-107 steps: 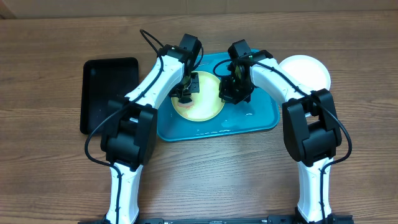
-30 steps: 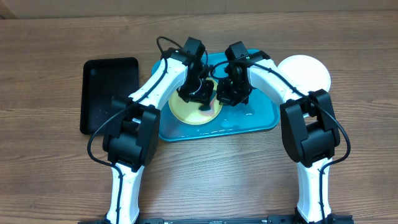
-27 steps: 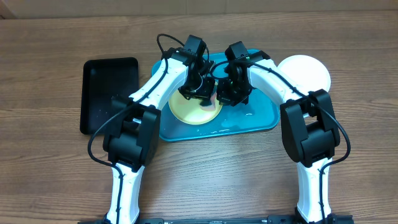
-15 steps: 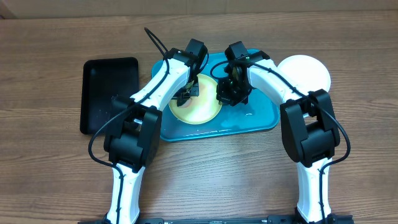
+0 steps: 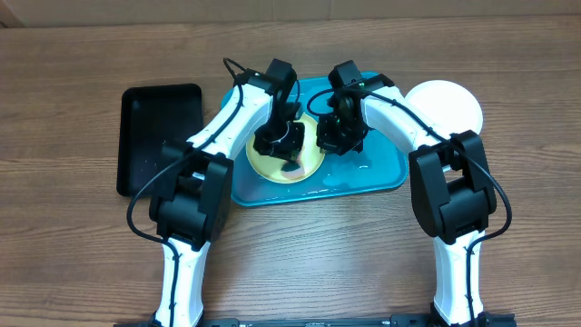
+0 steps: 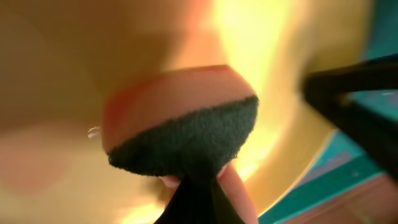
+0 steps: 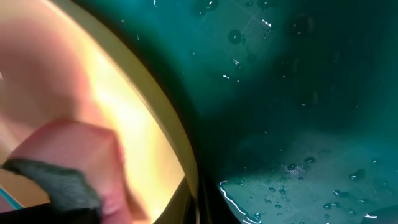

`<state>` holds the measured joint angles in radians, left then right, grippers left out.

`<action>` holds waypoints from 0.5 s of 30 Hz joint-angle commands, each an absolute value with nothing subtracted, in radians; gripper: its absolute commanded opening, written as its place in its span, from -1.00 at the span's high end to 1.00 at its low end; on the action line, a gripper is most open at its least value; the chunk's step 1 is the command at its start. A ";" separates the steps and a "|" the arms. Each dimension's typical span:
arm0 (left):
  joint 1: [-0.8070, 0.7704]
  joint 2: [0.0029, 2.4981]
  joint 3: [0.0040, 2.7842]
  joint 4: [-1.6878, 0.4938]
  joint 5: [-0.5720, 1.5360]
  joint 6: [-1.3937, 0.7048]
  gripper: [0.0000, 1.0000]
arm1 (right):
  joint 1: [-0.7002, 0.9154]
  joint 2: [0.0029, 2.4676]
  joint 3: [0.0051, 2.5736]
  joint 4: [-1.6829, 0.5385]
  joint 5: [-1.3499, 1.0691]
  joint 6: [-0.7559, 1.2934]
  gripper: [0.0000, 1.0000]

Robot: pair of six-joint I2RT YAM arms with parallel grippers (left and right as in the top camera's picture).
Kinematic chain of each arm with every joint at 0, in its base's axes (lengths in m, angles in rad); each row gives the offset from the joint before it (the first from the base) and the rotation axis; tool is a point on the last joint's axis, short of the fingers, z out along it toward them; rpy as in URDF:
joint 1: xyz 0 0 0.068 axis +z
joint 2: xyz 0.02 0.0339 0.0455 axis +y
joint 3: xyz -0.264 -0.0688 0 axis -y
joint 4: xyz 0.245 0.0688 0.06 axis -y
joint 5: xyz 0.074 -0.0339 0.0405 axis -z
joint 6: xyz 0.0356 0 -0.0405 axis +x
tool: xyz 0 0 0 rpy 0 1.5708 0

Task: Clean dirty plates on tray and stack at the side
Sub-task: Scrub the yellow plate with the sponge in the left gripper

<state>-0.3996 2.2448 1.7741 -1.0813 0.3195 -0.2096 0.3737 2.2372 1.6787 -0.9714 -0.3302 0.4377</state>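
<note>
Yellow-green plate sits on the blue tray, centre frame. Left fingers clench a sponge against it, and right fingers pinch its right rim.

So the yellow-green plate sits on the left half of the wet turquoise tray. The white plate is on the worktop by its right corner.

From above, your left gripper hides most of the sponge and the middle of the yellow-green plate under it. In the left wrist view the plate behind the sponge is all blur, and the fingers pinching the sponge run off the bottom edge.
</note>
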 commanded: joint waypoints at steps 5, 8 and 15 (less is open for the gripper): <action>-0.406 2.257 1.771 -0.962 0.003 -0.308 0.92 | 0.368 2.234 1.656 -0.971 -0.290 0.442 0.93; -0.406 2.257 1.771 -0.954 -0.218 -0.400 0.91 | 0.367 2.234 1.656 -0.974 -0.290 0.442 0.93; -0.406 2.257 1.771 -1.100 -0.364 -0.566 0.92 | 0.367 2.234 1.656 -0.973 -0.290 0.442 0.93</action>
<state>-0.4179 2.2448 1.7744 -1.0481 -0.2085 -0.4484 0.3737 2.2372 1.6791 -0.9672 -0.3305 0.4446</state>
